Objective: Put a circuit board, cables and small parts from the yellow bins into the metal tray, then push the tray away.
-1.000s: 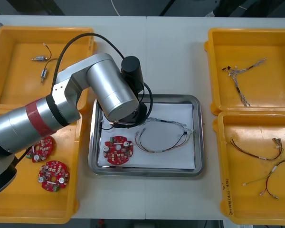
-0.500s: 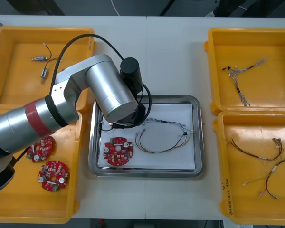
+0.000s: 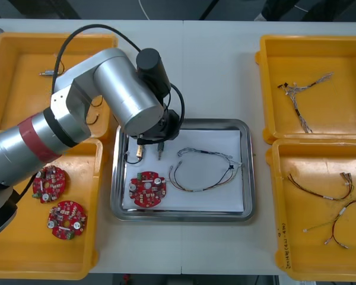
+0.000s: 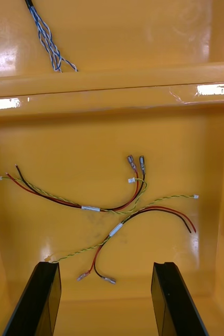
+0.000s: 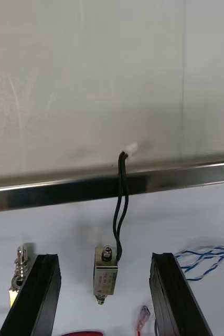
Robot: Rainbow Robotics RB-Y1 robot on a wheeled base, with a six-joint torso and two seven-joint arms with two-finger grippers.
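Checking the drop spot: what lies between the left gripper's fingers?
In the left wrist view, a small metal part with a black lead lies on the metal tray between the open fingers of the left gripper.

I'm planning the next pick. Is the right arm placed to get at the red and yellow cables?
Probably yes: the right gripper hangs over the red and yellow cables, jaws open, and nothing covers them in the yellow bin.
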